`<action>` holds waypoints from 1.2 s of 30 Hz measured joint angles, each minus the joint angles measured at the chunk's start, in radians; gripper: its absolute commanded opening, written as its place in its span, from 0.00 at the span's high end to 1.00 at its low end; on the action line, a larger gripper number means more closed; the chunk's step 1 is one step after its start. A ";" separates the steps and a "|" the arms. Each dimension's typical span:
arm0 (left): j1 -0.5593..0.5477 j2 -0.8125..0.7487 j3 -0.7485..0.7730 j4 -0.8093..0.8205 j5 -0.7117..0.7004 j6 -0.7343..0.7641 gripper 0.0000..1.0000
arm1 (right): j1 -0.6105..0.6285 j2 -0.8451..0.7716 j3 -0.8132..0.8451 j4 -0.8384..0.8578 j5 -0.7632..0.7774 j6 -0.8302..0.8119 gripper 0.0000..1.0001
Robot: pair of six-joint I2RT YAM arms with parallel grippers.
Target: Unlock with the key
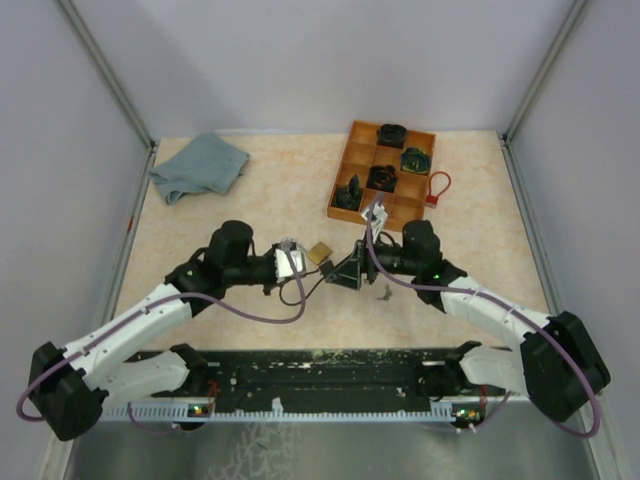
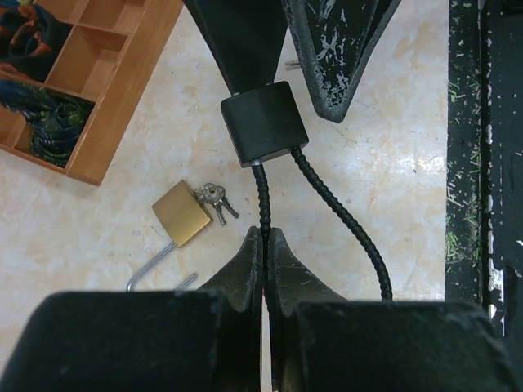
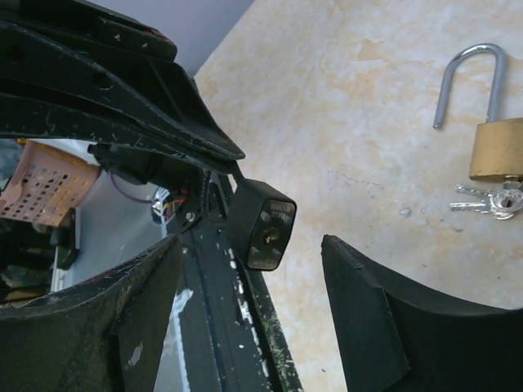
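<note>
One cable (image 2: 343, 214), left claw (image 2: 263, 249) pinched shut on it below black lock body (image 2: 261, 122). Right claw (image 3: 252, 245) wide, facing keyhole (image 3: 268, 235). Brass padlock (image 2: 181, 214) on table (image 2: 384, 122) close by, shackle (image 2: 149, 275) open, keys (image 2: 215, 198) in it.

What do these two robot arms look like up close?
The left arm and right arm have white tubular links with chunky black joints, and a purple cable loops along each. The fingers are black, wedge-shaped, and scuffed with pale scratches.

No readable text, brand or number in any view. The black cable lock (image 3: 265, 233) has a faint pale mark above its keyhole, too blurred to read. The square brass padlock (image 2: 181, 214) face shows nothing legible.
</note>
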 measured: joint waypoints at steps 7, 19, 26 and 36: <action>-0.020 0.004 0.000 0.003 0.025 0.053 1.00 | 0.000 0.007 0.004 0.023 -0.056 0.030 0.48; -0.033 0.003 -0.010 0.004 0.050 0.092 1.00 | 0.000 0.061 0.024 0.077 -0.115 0.071 0.95; -0.037 -0.009 -0.014 0.003 0.040 0.090 0.62 | 0.000 0.072 0.024 0.085 -0.128 0.072 1.00; -0.039 -0.127 -0.037 0.118 -0.100 -0.098 0.37 | 0.000 -0.045 -0.005 0.108 0.074 0.082 1.00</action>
